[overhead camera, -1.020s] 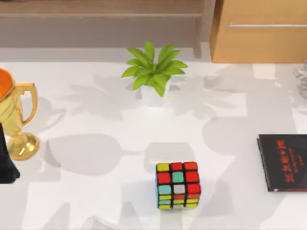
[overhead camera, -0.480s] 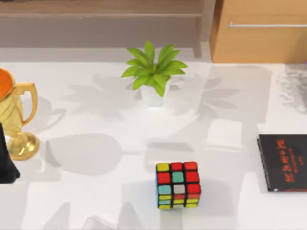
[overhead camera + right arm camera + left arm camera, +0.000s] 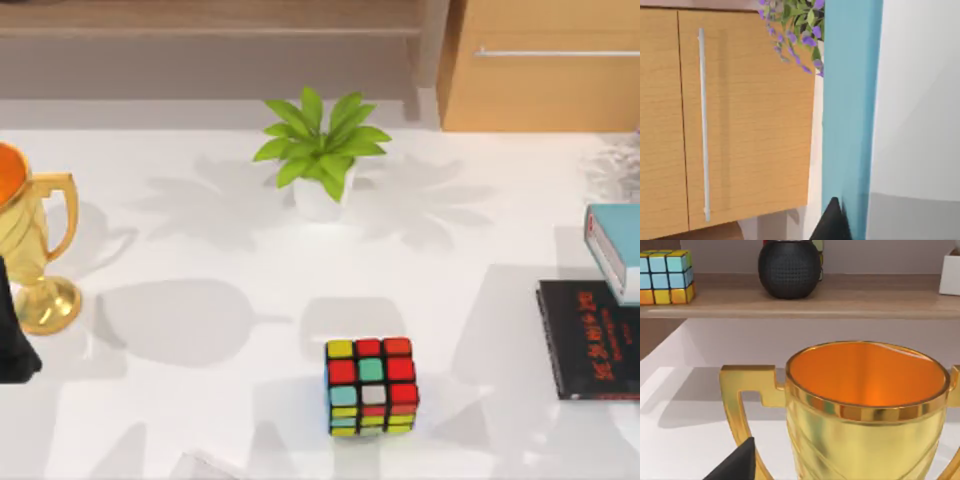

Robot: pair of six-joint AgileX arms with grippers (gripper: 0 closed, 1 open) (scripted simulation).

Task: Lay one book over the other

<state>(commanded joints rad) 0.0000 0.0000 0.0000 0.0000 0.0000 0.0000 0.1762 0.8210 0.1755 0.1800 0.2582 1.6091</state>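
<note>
Partly cropped — teal book (image 3: 618, 246) overlapping black book (image 3: 592, 338); right end effector's grip unclear.

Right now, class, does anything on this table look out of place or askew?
Yes: the teal book at the table's right edge sits askew, its lower corner overlapping the far edge of the black book rather than lying square over it. The cube, plant and trophy stand upright.
</note>
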